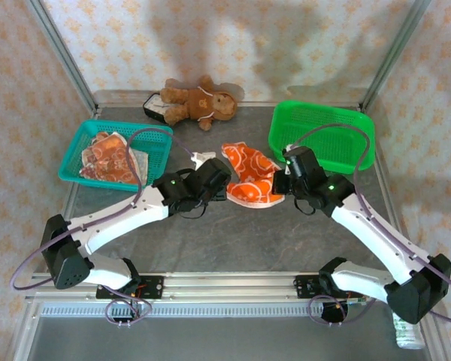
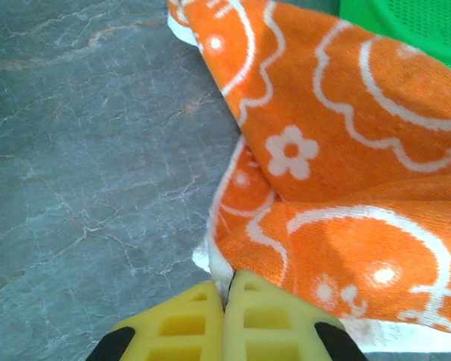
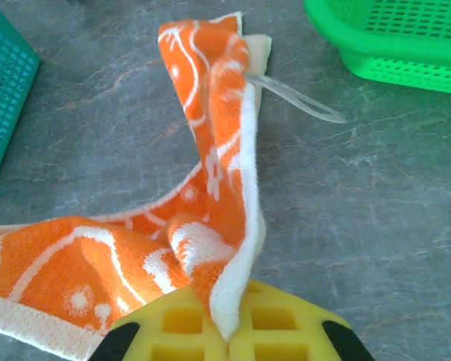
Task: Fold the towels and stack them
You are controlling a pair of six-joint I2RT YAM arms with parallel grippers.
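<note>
Far left, the teal basket (image 1: 74,150) holds two towels: an orange-and-cream towel (image 1: 104,159) with a paler towel (image 1: 140,159) partly hidden under its right edge. Their prints are too small to read.

The left gripper (image 1: 224,183) sits at the left hem of the orange towel (image 1: 248,177). On the left wrist camera the jaws of the left gripper (image 2: 227,282) are fully closed, tips together, with the hem of the orange towel (image 2: 346,150) lying against them. Cloth is caught between them.

The teddy bear (image 1: 199,101) lies at the back edge, centre, partly covering a dark object (image 1: 154,105) that cannot be identified.

The orange towel is held up above the grey table (image 1: 233,241) between the two grippers, rumpled. White flower and scallop motifs are visible, with no legible lettering.

The right gripper (image 1: 279,183) meets the towel's right side. On the right wrist camera the right gripper (image 3: 229,331) is clamped on the white hem, and the orange towel (image 3: 210,188) hangs from it in a fold. A translucent loop (image 3: 301,98) projects from its upper edge.

The green basket (image 1: 282,128) stands just behind and to the right, apart from the towel. Bare table lies in front of the towel, toward the arm bases. A pale container (image 1: 410,335) at the bottom right corner is cut off.
</note>
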